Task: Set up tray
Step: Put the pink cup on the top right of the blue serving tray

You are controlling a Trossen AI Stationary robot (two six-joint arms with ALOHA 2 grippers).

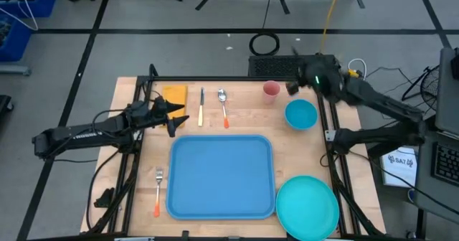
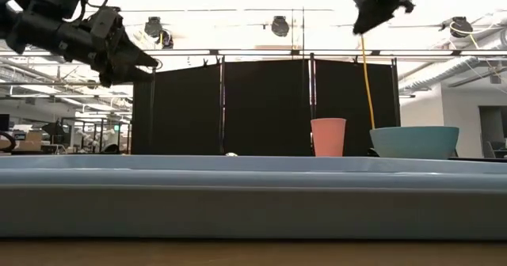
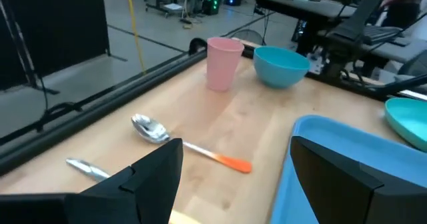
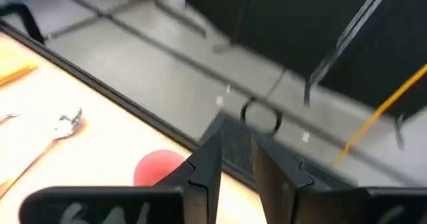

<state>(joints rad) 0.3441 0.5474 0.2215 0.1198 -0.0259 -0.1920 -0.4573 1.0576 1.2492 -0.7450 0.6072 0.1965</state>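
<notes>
The blue tray (image 1: 221, 176) lies flat at the table's middle, toward the near edge, with nothing on it. My left gripper (image 1: 181, 119) hovers open above the wood near the tray's far-left corner, pointing right; past its fingers (image 3: 237, 144) the left wrist view shows the spoon (image 3: 153, 129), pink cup (image 3: 223, 63) and blue bowl (image 3: 280, 65). My right gripper (image 1: 291, 88) is raised high (image 2: 362, 22) between the cup (image 1: 270, 90) and the bowl (image 1: 300, 115); its fingers (image 4: 237, 161) stand a narrow gap apart and hold nothing.
A knife (image 1: 201, 106) and an orange-handled spoon (image 1: 223, 106) lie far of the tray, with a yellow cloth (image 1: 174, 95) to their left. A fork (image 1: 157, 191) lies left of the tray. A round turquoise plate (image 1: 307, 206) sits at the near-right corner. Black rails frame the table.
</notes>
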